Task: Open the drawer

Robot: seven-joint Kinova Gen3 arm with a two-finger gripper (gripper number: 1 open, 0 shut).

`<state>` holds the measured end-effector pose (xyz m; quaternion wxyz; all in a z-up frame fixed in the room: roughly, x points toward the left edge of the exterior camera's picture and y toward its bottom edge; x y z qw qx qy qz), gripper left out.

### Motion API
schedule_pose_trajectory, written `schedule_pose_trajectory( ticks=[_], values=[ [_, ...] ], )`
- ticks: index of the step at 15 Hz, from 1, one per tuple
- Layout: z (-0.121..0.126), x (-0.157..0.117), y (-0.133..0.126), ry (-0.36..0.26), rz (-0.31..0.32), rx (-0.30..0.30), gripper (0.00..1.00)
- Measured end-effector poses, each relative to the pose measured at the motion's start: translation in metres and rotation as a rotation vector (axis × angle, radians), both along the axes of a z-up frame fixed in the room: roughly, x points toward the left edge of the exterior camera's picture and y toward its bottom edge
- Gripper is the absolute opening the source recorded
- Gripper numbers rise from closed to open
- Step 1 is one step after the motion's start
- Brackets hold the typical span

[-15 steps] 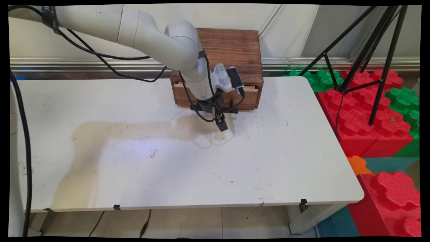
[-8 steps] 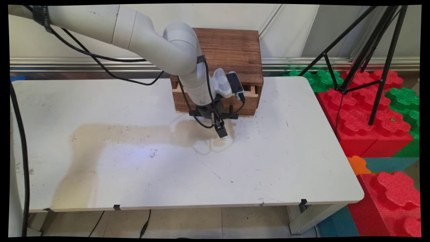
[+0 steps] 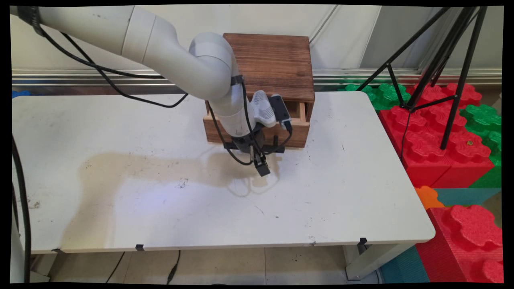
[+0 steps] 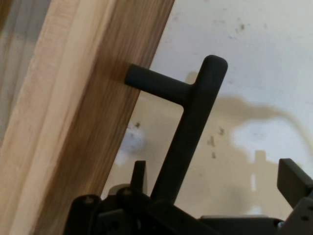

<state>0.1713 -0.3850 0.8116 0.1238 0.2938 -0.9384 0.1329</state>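
Partly open drawer (image 3: 297, 132) of wooden box (image 3: 273, 64), gripper (image 3: 261, 154) at black handle (image 4: 190, 122)

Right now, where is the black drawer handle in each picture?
Main view: the black handle sits middle, on the drawer's front, partly behind the gripper.
Hand view: the handle fills the centre, sticking out from the wood.
Shared landmark: the wooden drawer front.

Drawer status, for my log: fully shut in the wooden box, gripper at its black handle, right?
No: the drawer is pulled partly out of the wooden box, as the main view shows; the gripper is at its black handle.
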Motion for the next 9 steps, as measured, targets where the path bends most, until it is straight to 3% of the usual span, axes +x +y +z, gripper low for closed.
schedule_pose_trajectory(
  ticks=[9],
  values=[
    [0.003,-0.01,0.037,0.003,0.009,0.025,1.0]
  ],
)
